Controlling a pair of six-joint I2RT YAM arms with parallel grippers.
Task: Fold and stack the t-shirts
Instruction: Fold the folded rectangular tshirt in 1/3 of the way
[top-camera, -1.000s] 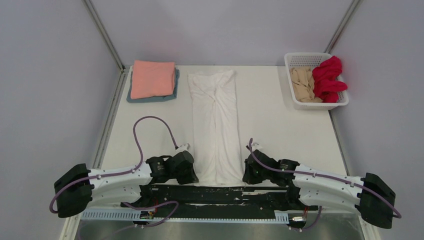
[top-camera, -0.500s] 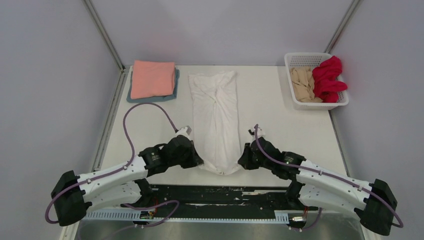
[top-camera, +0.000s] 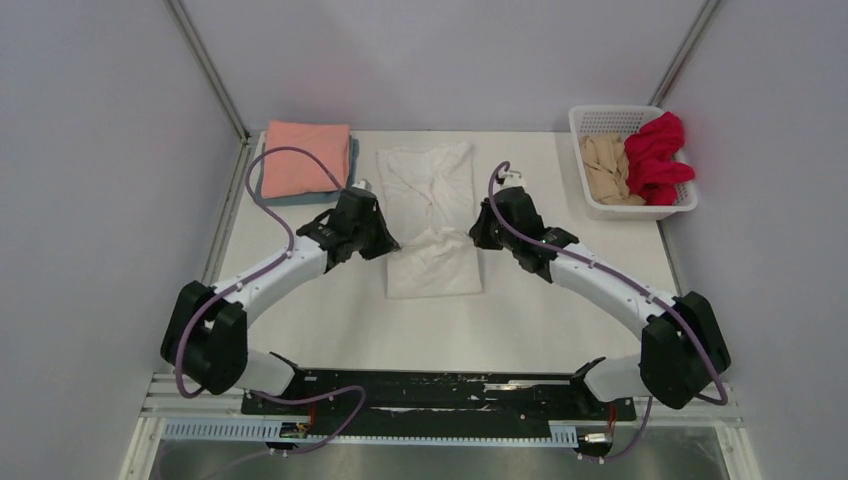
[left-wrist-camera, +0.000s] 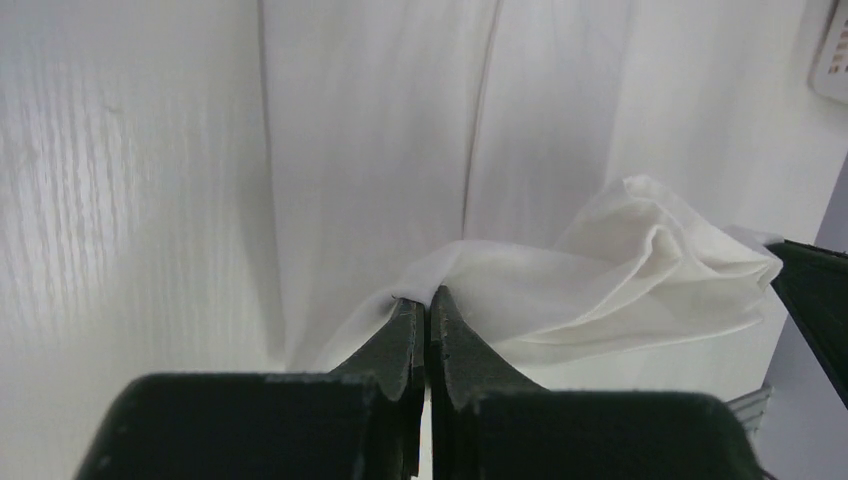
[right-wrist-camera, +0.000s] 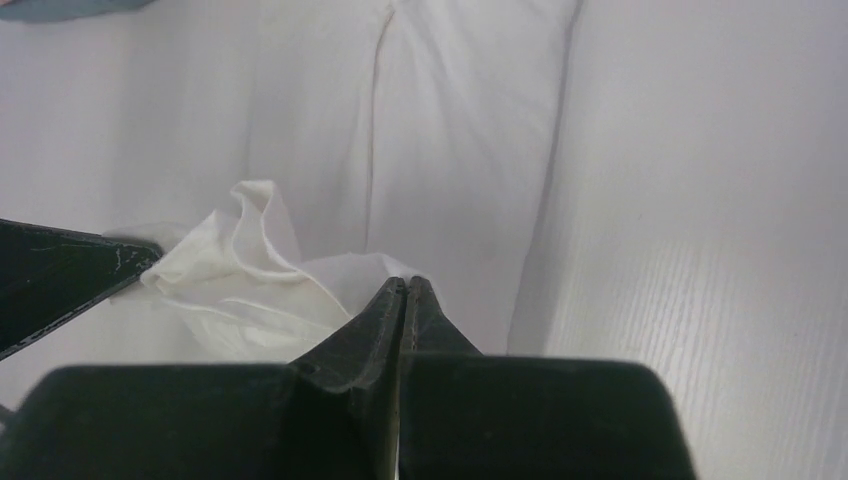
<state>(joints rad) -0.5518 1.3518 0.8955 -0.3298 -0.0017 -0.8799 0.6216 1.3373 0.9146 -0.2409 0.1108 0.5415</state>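
Left gripper (left-wrist-camera: 428, 300) and right gripper (right-wrist-camera: 405, 287) each clamp a hem corner of the white tee (top-camera: 432, 200), lying well left of the basket (top-camera: 636, 209); I'd carry both corners level to the collar end, hem taut, then release together.

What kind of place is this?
Probably a robot test booth, not a home: plain grey walls, a left arm and right arm bolted to a white table, and a basket of shirts.

white t-shirt (left-wrist-camera: 620, 270), edge pinched between fingers (left-wrist-camera: 400, 345)
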